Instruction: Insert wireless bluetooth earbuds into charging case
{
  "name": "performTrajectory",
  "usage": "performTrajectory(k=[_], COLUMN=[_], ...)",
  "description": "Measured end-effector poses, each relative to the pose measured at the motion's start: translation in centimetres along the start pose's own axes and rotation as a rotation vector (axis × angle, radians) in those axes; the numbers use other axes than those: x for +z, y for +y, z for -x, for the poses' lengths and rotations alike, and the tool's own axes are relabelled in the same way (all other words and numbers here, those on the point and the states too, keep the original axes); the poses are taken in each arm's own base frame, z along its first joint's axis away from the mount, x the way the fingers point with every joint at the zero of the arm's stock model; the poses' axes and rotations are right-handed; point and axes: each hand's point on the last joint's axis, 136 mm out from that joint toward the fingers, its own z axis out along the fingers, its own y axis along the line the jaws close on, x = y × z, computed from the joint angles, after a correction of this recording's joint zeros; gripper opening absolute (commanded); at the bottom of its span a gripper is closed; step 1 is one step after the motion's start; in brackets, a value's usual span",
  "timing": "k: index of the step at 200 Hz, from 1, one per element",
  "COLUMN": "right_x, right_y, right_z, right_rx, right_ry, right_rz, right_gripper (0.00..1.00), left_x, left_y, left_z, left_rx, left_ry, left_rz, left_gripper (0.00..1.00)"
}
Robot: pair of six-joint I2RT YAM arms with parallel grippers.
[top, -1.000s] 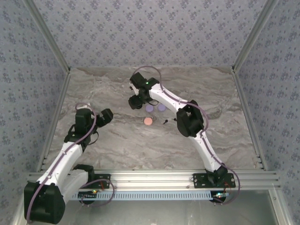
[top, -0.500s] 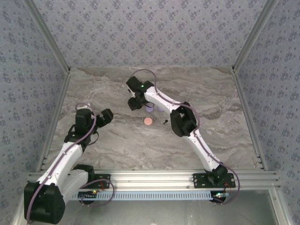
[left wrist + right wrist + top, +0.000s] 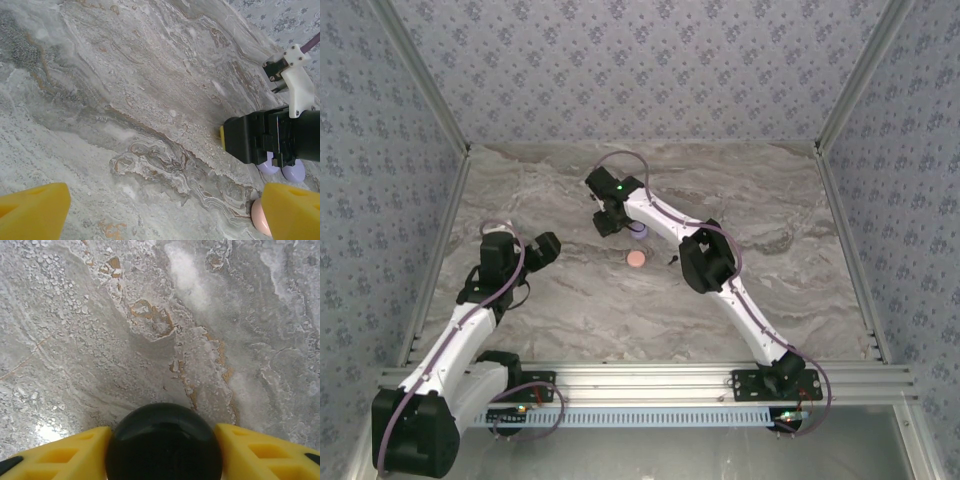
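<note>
Right claw [image 3: 162, 455] shifted left, gripping round black case [image 3: 163, 432].

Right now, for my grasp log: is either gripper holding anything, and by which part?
The right gripper pinches the black round case by its opposite sides; the left gripper is open and empty.

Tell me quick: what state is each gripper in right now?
Left gripper: open, nothing between its fingers.
Right gripper: closed on a round black case.
</note>
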Motion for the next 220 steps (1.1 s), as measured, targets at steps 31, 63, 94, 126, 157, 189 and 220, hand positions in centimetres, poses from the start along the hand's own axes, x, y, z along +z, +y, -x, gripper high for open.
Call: performTrajectory(k=[31,63,94,126,157,189,220], right_x=[0.0,-0.1,-1.2,-5.5,-12.7,-19.7,-23.9], right_y=[0.0,0.0,-0.1,0.0,0.1,0.4,1.7], right_z=[0.0,0.0,-0.3,0.7,1.4,0.2,-3.3], right_rx=[-0.003,-0.019,-0.058,-0.109,-0.170,-0.260,-0.416], right_ry=[0.001,0.000,-0.005,-0.086,-0.236,-0.390,-0.483], right_rz=[-0.004,-0.003,-0.001,0.026,0.071,0.107,0.118], right_gripper=[0.48,0.46,0.44,0.43,0.42,0.42,0.42], left_x=[0.0,0.0,0.0,-0.1,-0.4,-1.0,-2.5], left_y=[0.0,0.0,-0.2,-0.8,-2.3,-4.8,-8.2], left_z=[0.0,0.0,-0.3,-0.8,-1.3,-1.5,-0.8], left_rx=[0.000,0.001,0.001,0.002,0.007,0.030,0.058], left_ry=[0.000,0.001,0.017,0.043,0.081,0.111,0.134], left_rz=[0.000,0.000,-0.011,-0.048,-0.130,-0.268,-0.423], left_gripper=[0.98,0.98,0.98,0.96,0.92,0.90,0.89])
